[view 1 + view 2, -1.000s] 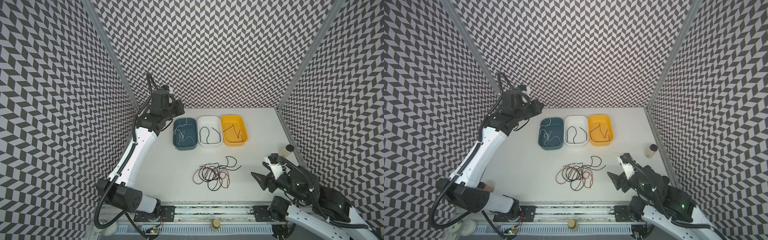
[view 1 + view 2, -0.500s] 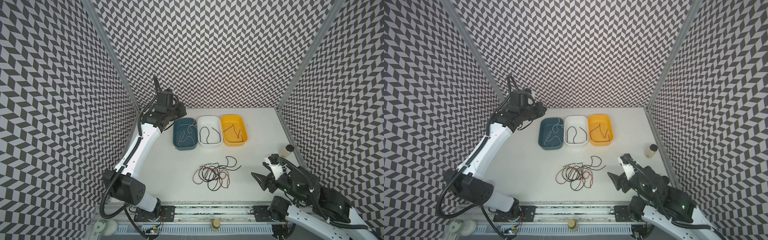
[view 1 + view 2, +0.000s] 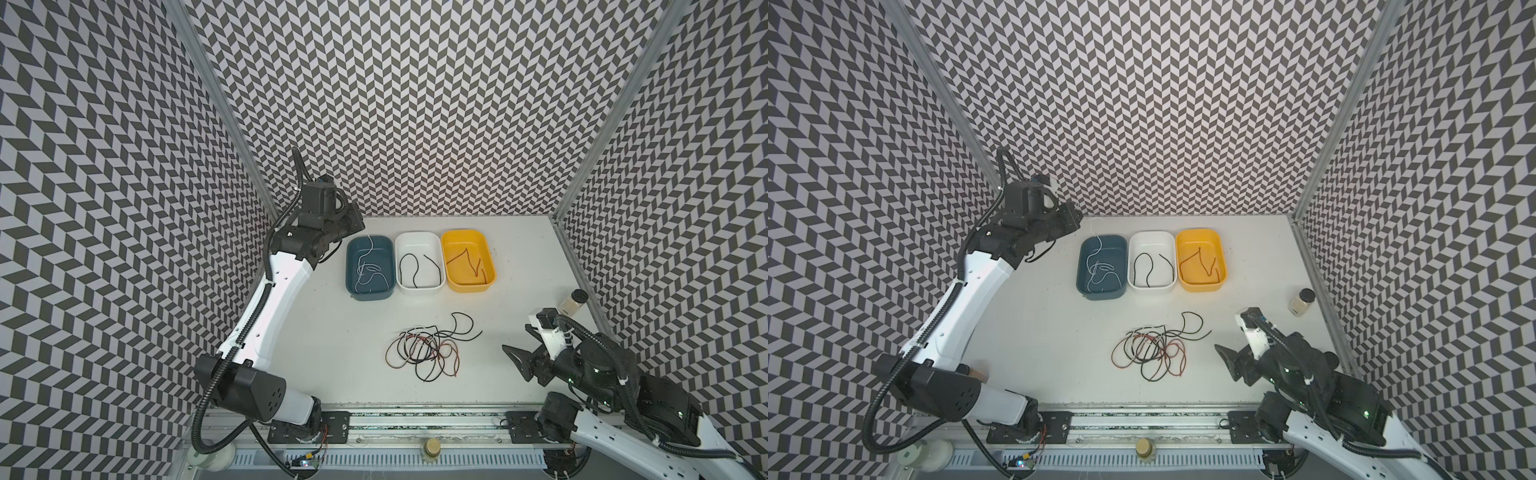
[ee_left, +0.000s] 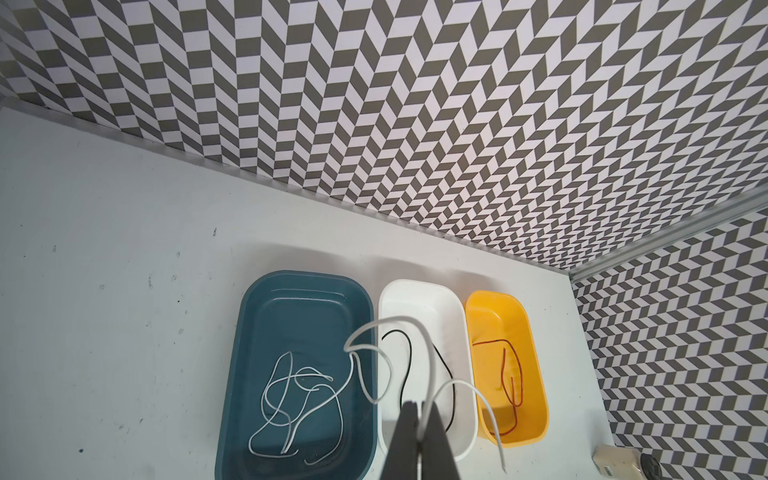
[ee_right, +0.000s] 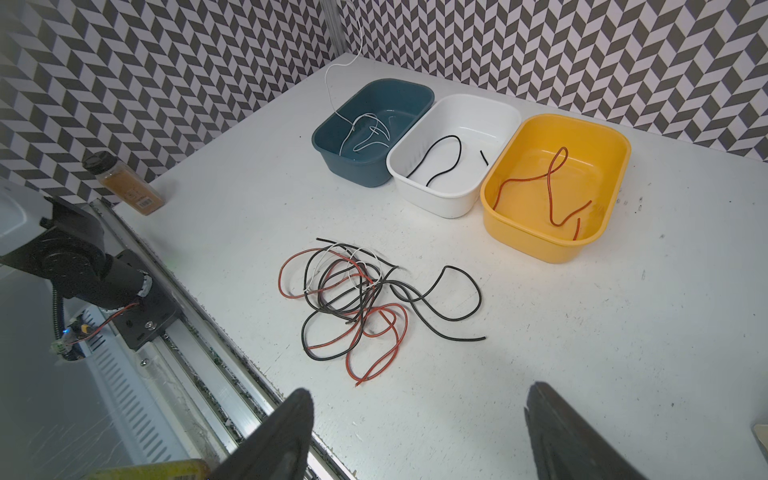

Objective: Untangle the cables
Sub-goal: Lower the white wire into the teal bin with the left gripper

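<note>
Three trays, teal [image 3: 380, 248], white [image 3: 419, 242] and yellow [image 3: 478, 243], stand side by side at the back of the bench [image 3: 316, 332] in both top views. A tangle of cables [image 3: 424, 351], black, red-orange and white, lies on the bench in front of them, apart from all three. The left arm [image 3: 270, 299] reaches to the teal tray's back left corner. The right arm [image 3: 598, 368] sits low at the front right, well apart from the tangle, with a small jar [image 3: 573, 303] near it by the wall.

From the left wrist, the left jaws are clenched on a white cable [image 4: 397, 318]. It arcs above the teal and white trays, its far length coiled inside the teal tray and its short end hanging towards the yellow one. A black cable [image 4: 410, 357] lies in the white tray, a red-orange cable [image 4: 502, 368] in the yellow.

From the right wrist, the right jaws are spread wide and grasp nothing, above bare bench with the tangle ahead of them.
</note>
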Controlling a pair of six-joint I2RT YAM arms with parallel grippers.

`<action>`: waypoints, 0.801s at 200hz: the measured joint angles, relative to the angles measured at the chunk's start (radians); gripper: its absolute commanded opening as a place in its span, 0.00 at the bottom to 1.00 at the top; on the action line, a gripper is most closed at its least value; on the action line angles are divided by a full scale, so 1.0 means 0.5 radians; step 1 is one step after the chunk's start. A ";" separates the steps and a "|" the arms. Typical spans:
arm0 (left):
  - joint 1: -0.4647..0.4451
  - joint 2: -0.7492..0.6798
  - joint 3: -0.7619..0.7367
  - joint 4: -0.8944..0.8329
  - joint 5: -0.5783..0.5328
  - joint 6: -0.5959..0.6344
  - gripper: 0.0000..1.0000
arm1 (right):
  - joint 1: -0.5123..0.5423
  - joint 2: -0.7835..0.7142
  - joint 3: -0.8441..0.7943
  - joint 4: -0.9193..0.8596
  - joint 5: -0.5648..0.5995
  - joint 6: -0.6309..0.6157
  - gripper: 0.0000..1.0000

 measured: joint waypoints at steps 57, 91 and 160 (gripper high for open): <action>-0.005 0.117 -0.459 0.058 0.000 -0.022 0.00 | 0.000 0.000 -0.001 0.002 0.000 0.000 0.80; -0.031 0.227 -0.480 0.080 -0.044 -0.021 0.00 | 0.000 0.000 -0.001 0.002 0.000 0.000 0.81; -0.042 0.518 -0.480 0.069 -0.193 0.014 0.01 | 0.000 -0.003 -0.006 0.002 0.000 0.000 0.81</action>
